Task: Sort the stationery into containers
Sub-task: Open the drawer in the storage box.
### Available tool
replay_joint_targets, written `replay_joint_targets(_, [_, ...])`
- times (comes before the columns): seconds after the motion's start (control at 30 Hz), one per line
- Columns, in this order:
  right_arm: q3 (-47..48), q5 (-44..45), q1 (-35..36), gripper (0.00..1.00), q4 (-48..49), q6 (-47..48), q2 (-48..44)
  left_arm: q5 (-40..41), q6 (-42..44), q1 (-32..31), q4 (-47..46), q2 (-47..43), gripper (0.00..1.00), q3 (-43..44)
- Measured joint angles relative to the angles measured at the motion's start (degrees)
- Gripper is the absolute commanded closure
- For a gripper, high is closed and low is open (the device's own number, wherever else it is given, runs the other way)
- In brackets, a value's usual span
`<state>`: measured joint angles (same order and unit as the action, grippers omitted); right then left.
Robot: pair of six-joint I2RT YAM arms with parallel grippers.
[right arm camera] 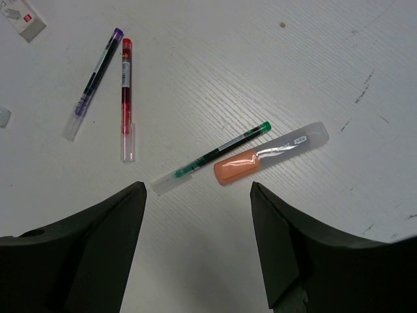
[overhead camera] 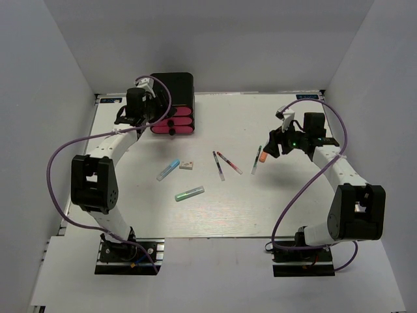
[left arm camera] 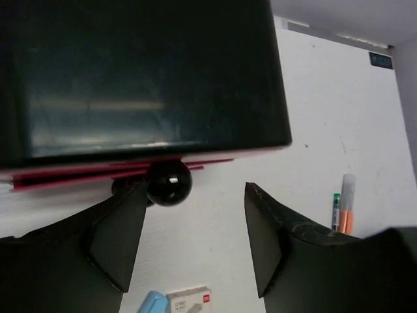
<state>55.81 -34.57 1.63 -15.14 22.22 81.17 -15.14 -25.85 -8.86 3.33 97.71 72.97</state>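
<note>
The white table (overhead camera: 260, 202) carries every item. At its far left stands the black box (overhead camera: 172, 85), with its three pink drawers (overhead camera: 174, 121) facing the arms.

The left gripper (overhead camera: 144, 112) is positioned at the drawer fronts. In the left wrist view its jaws stand partly apart and hold nothing. One black knob (left arm camera: 169, 182) sits just off the tip of the left finger (left arm camera: 120, 228).

The right gripper (overhead camera: 273, 145) hovers over the right half of the table, jaws well apart and empty. The orange marker (right arm camera: 260, 160) and a green-capped pen (right arm camera: 212, 158) lie side by side below it.

Mid-table lie the green marker (overhead camera: 189, 193) and light-blue marker (overhead camera: 168, 169), then a red pen (overhead camera: 229, 162) and a purple-capped pen (overhead camera: 219, 165). The white eraser (overhead camera: 187, 164) lies just beside the light-blue marker.
</note>
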Motion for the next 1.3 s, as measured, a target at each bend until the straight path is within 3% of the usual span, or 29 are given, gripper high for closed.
replay_joint_targets(0.43, [0.76,0.2,0.0,0.29,0.31,-0.15,3.23,6.1,5.97,-1.46,6.99,7.19,0.35,6.67])
replay_joint_targets(0.6, [2.01,0.28,0.0,0.3,0.35,-0.15,4.28,8.07,6.84,-2.08,8.11,8.98,0.54,8.09])
replay_joint_targets(0.67, [2.25,0.31,0.0,0.3,0.33,-0.15,4.5,8.7,7.32,-2.56,8.39,9.16,0.54,8.63])
replay_joint_targets(0.77, [2.29,0.28,0.0,0.3,0.33,-0.15,4.57,9.79,7.39,-2.82,8.52,9.16,0.7,8.63])
replay_joint_targets(0.87, [2.29,0.28,0.0,0.32,0.33,-0.13,4.61,10.08,7.39,-2.86,8.44,9.14,0.76,8.61])
replay_joint_targets(1.03, [2.29,0.28,0.07,0.32,0.31,-0.04,4.85,10.29,7.39,-3.02,6.69,7.82,0.77,6.32])
replay_joint_targets(1.3, [2.29,0.33,0.44,0.33,0.31,0.7,5.4,10.1,7.3,-4.24,4.37,-2.38,0.77,-6.38])
